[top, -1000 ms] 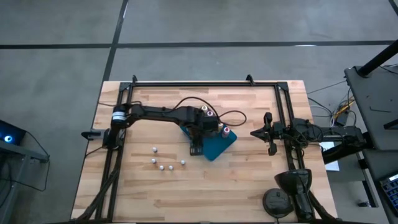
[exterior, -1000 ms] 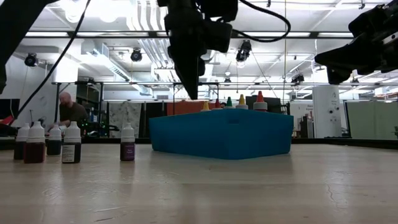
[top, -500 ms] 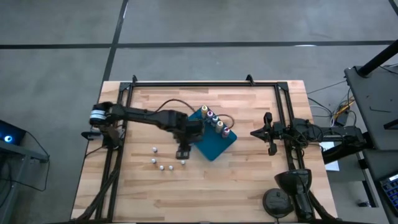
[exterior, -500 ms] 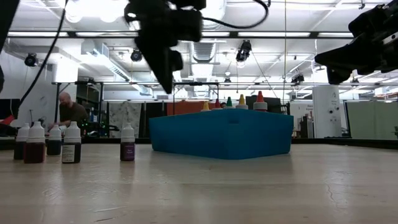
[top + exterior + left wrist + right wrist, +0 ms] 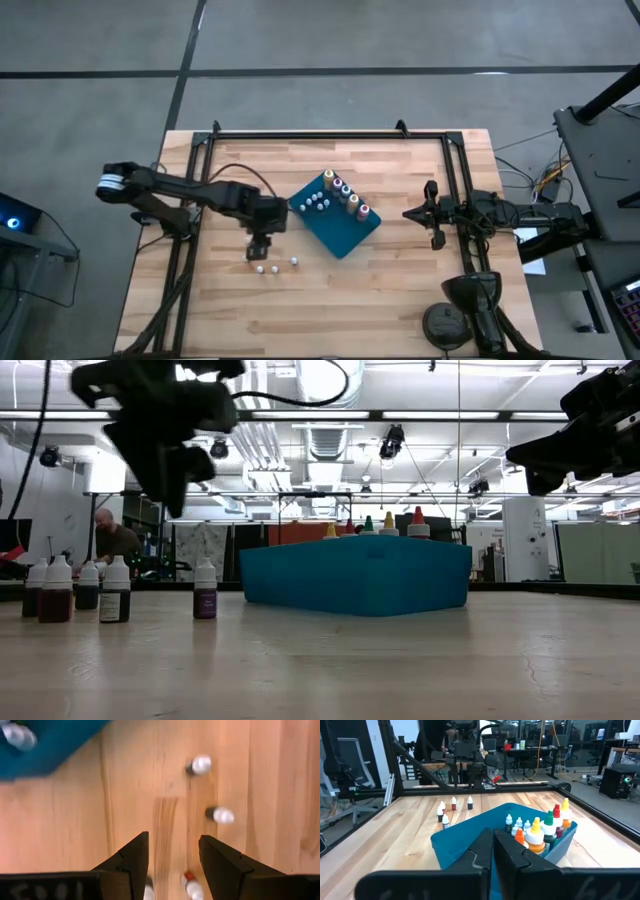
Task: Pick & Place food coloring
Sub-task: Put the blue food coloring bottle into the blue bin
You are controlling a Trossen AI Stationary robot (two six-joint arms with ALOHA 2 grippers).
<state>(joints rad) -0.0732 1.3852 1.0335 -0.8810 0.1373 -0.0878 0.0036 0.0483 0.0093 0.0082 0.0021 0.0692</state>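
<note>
The food coloring is split in two groups. Several bottles already stand in the blue tray (image 5: 340,235) near the middle of the surface (image 5: 400,290): a row of colour-topped bottles (image 5: 352,200) along one wall and a cluster of white-topped ones (image 5: 318,201) beside them. The loose bottles (image 5: 272,266), all white-topped, stand on bare wood between the tray and the surface's left edge; the low view shows five (image 5: 115,589), upright and in a loose row.

The left tool (image 5: 260,244) hangs over this loose group with its fingers (image 5: 131,855) spread and nothing between them. In the left wrist view two bottles (image 5: 201,765) lie ahead of the tips and two more (image 5: 191,885) sit close to the gap.

By the look of it, this is the reach for another loose bottle. The next move calls for centring the spread fingers on one cap, coming straight down without knocking its close neighbours, then pinching and carrying it to a free part of the tray.

The right tool (image 5: 432,214) waits near the surface's right edge, fingers (image 5: 481,851) pressed together and empty.
</note>
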